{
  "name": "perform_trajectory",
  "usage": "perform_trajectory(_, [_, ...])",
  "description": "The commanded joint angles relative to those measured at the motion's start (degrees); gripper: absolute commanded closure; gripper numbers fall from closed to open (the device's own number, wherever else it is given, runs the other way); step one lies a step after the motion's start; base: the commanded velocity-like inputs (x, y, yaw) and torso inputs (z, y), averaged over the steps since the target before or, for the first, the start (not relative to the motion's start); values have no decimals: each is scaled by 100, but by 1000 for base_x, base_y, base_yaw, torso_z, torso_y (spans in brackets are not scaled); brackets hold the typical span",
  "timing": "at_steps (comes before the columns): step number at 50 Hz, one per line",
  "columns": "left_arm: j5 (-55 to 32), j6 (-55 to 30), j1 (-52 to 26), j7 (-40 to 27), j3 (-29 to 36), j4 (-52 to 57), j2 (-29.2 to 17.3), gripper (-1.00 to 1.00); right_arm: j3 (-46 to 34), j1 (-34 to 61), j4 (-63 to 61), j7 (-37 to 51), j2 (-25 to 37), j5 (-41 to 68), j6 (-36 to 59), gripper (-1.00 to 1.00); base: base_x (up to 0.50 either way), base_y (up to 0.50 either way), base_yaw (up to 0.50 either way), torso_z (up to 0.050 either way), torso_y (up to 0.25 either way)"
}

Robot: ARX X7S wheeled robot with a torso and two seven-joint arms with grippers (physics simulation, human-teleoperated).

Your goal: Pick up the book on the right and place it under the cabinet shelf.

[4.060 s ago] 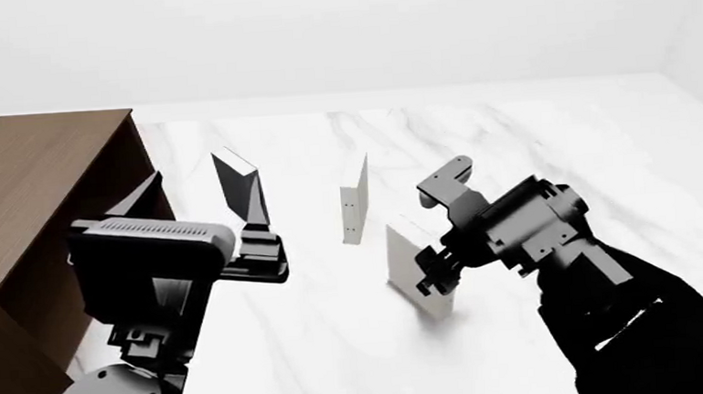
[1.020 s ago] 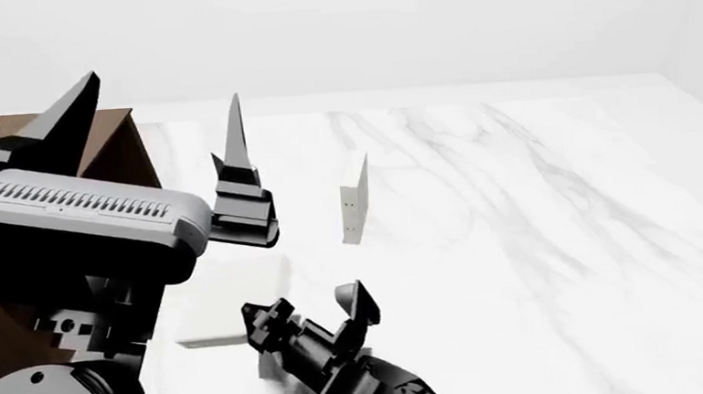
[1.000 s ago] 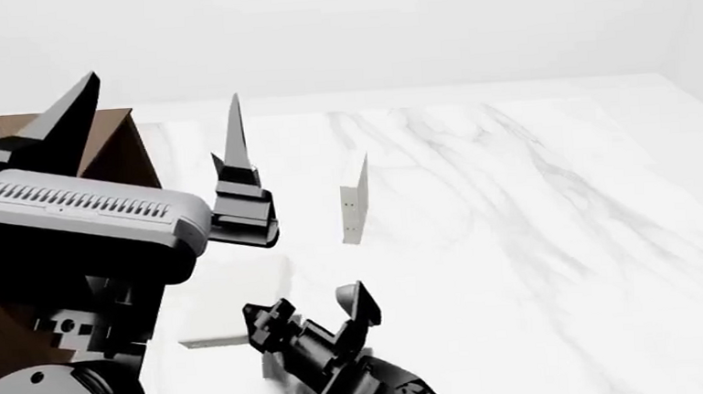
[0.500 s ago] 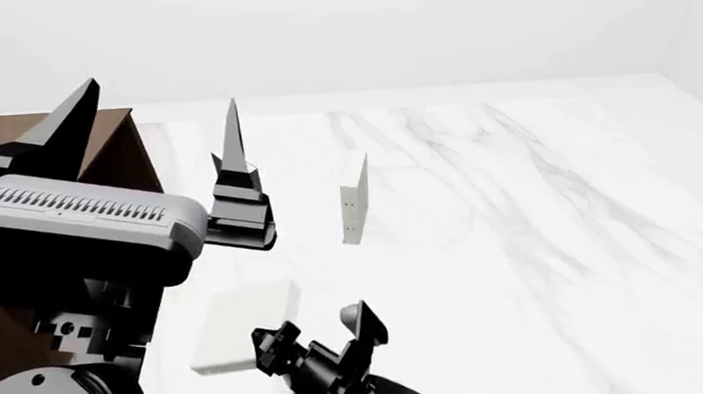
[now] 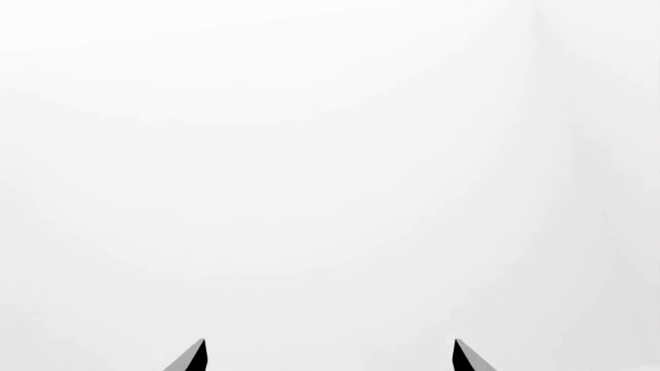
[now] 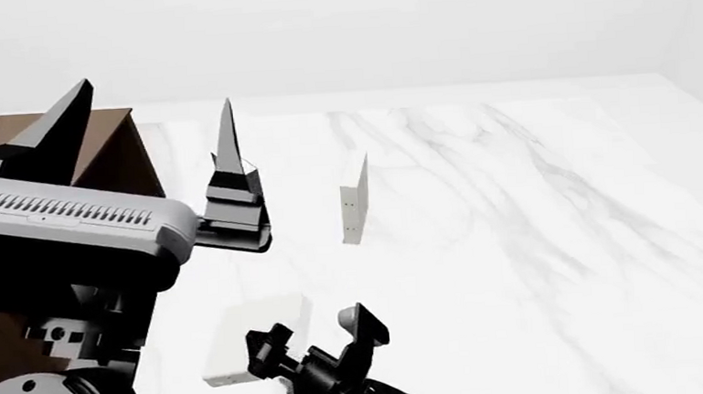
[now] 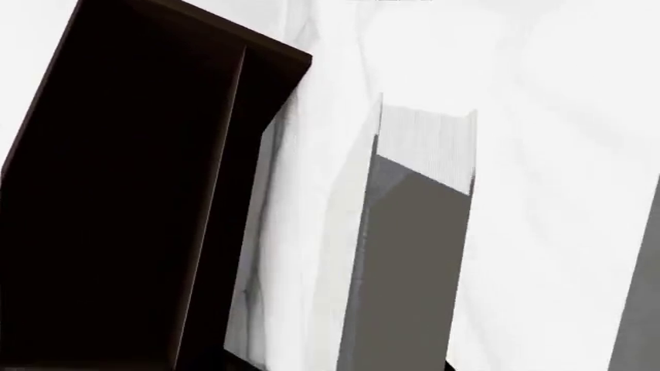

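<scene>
right fingers pinch the book near the cabinet; left fingers spread, empty

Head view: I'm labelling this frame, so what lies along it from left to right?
Cabinet → left pincer → off-white book → right pincer → thin white book with dots, standing upright on the marble table.

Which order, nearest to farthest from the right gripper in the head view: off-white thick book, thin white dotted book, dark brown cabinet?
1. Off-white thick book: just left of the right gripper.
2. Dark brown wood-grain cabinet: far left, mostly behind the left arm.
3. Thin white dotted book: upright, mid-table beyond; close to the cabinet's rank.
</scene>
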Motion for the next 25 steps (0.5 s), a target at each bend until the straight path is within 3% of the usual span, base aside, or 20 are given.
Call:
perform_trajectory(1, [-84,48,39,-57,-43,50,-58,-100,112,41,-66,64,-16,-389,-99,-100,0,0,0,0,0])
perform_trajectory(25, [-287,24,14,-208,-123,199,-131,-100,184,322,-102,1502,-16,-2808,-389,-100,0,0,0,0,1])
